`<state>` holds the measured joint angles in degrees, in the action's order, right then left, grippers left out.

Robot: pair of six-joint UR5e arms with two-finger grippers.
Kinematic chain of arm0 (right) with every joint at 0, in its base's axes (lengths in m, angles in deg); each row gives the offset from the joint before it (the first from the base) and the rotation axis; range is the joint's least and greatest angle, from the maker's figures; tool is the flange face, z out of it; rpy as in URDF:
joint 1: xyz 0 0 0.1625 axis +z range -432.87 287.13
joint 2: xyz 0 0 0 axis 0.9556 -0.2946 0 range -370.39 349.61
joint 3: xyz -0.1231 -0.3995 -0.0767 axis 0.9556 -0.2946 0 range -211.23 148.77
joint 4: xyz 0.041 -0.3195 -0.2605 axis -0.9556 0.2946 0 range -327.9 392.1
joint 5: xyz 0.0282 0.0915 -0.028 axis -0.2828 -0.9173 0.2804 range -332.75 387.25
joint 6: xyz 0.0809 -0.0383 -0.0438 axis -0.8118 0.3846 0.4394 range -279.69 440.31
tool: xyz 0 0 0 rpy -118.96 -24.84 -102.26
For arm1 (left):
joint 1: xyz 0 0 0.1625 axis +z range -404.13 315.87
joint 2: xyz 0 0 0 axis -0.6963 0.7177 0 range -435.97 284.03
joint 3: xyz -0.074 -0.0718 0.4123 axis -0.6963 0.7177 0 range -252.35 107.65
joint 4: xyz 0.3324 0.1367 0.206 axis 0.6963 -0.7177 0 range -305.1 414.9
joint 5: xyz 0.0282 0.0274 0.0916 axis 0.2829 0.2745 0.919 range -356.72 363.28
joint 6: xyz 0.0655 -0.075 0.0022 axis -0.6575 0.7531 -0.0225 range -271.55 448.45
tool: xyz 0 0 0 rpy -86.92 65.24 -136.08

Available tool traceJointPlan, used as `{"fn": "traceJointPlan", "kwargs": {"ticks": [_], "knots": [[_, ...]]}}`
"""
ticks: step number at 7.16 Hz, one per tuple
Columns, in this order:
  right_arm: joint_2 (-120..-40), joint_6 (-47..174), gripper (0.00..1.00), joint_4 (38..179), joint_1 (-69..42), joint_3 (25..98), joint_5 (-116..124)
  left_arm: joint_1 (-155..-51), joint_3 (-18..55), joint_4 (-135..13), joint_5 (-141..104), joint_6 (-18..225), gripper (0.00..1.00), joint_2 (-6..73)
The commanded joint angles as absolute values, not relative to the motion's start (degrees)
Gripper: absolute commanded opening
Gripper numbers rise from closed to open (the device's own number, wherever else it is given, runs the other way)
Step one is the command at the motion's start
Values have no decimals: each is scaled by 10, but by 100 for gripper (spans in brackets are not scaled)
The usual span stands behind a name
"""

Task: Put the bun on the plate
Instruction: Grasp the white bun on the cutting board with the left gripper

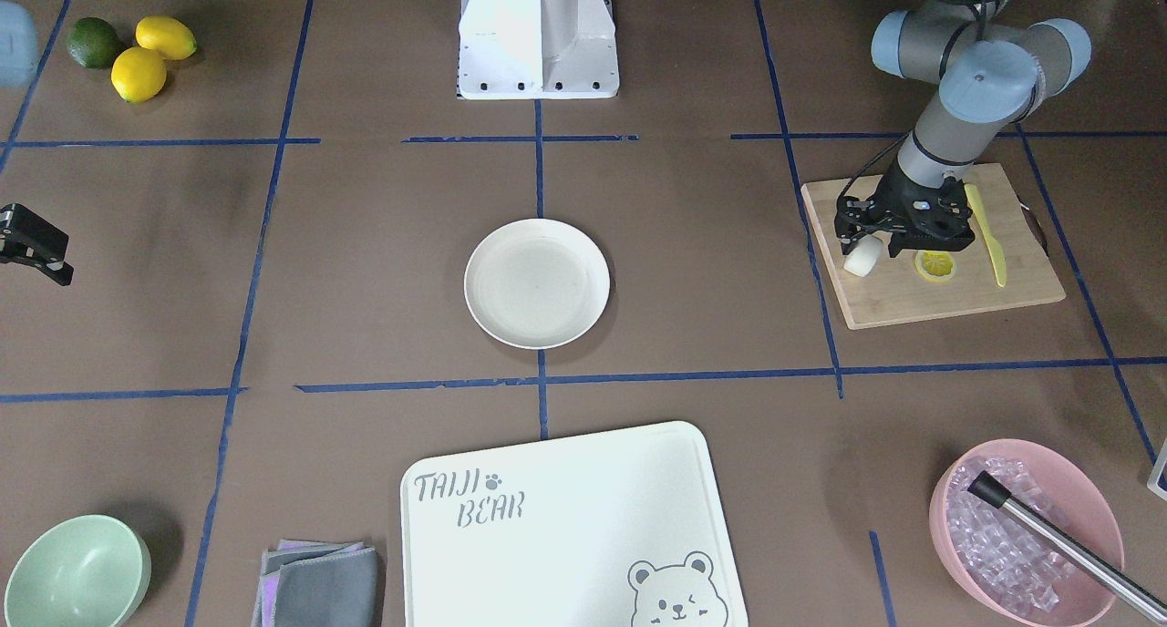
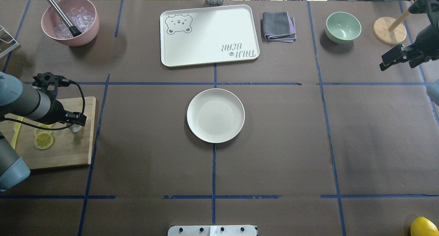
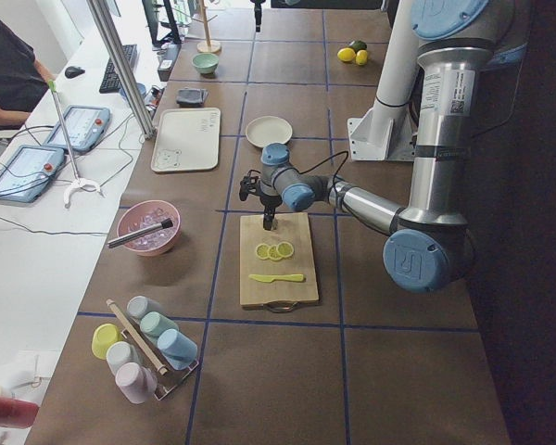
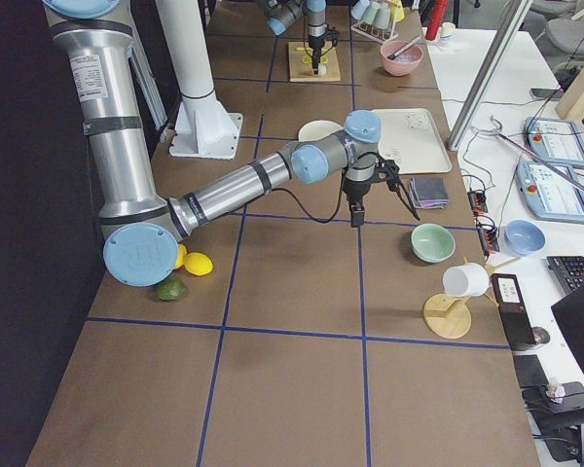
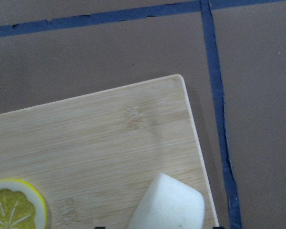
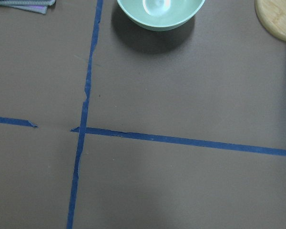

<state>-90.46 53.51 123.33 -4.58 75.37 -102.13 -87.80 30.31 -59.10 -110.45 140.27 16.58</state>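
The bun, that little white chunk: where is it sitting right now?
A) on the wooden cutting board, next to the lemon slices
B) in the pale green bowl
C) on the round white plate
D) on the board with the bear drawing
A: the bun lies near the middle of a short edge of the wooden cutting board, beside the lemon slices, while the plate holds nothing.

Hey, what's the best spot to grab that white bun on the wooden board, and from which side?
Grip the bun across its rounded sides at mid-length, coming straight down from above. It lies on its side near the middle of a short edge of the wooden board, top exposed, with the lemon slice apart from it.
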Motion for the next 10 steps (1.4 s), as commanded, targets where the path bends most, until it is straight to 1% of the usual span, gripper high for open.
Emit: {"fn": "traceJointPlan", "kwargs": {"ticks": [1,3,4,5,6,8,9,10], "knots": [[-904,534,100,1233,-46,753,-1021,-882,303,-590,-1105,1405,59,172],[-904,533,100,1233,-46,753,-1021,-882,300,-591,-1105,1409,56,176],[-904,532,100,1233,-46,753,-1021,-882,300,-591,-1105,1409,50,176],[-904,531,100,1233,-46,754,-1021,-883,300,-592,-1105,1409,42,176],[-904,531,100,1233,-46,754,-1021,-882,300,-592,-1105,1409,36,176],[-903,531,100,1234,-43,754,-1021,-891,311,-591,-1107,1410,30,176],[-903,531,100,1233,-40,754,-1022,-910,326,-571,-1111,1411,30,184],[-904,531,100,1233,-35,754,-1023,-915,350,-479,-1109,1411,30,225]]}}
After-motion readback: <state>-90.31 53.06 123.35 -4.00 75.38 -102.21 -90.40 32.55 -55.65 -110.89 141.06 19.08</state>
